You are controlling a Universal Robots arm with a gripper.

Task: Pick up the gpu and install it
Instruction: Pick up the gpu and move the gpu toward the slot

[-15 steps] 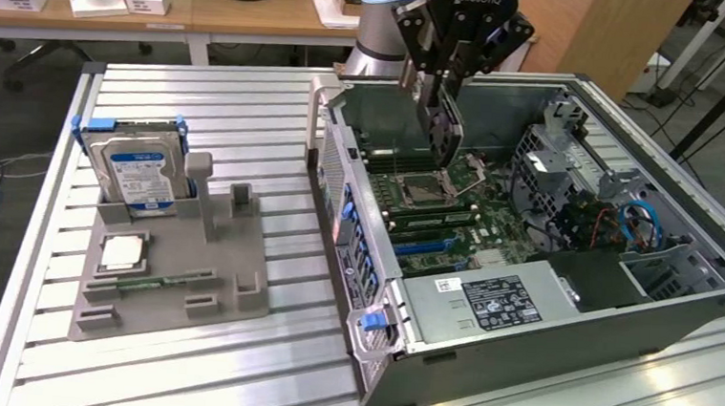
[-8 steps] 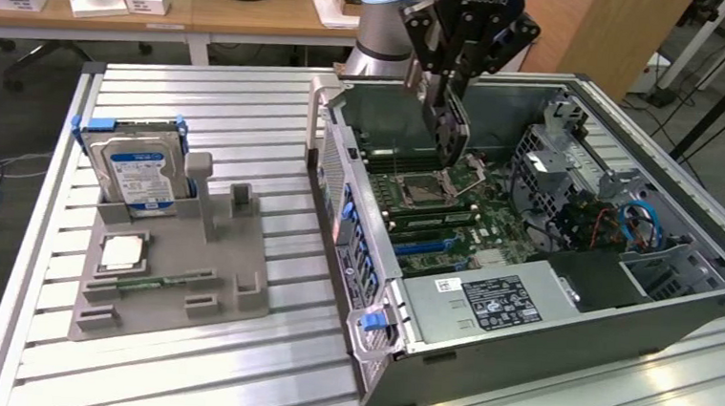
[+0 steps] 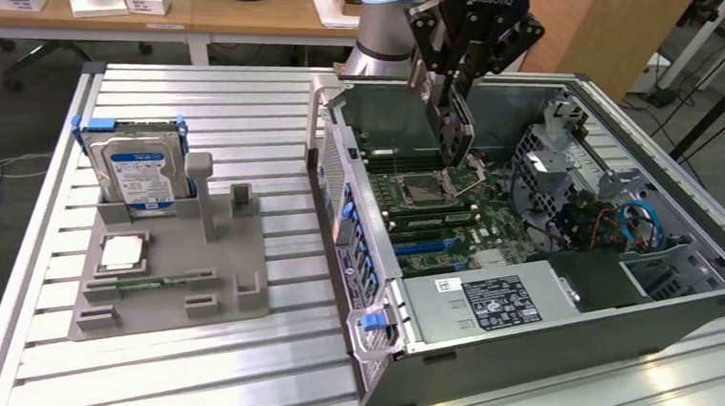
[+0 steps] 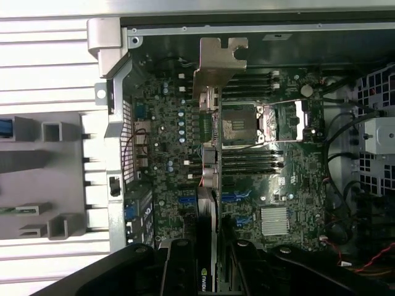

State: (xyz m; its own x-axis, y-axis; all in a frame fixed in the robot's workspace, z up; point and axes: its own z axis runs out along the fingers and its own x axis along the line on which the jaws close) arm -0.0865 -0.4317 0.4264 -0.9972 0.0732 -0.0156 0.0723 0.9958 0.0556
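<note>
**Over the open computer case [image 3: 583, 333], releasing the gpu [image 4: 210, 179]**

Leaving the hard drive [image 3: 139, 173] untouched in its grey holder [image 3: 165, 285] on the tabletop [image 3: 261, 378], at the exterior view's left; further right, opening the jaws around the gpu, which is on edge above the motherboard [image 3: 451, 224].

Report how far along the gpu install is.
Done: the gpu is picked up, clear of the grey holder. In hand: the claw is opening around it, with it on edge over the motherboard inside the open case. Left: seating it; it appears not yet pressed into a slot.
</note>
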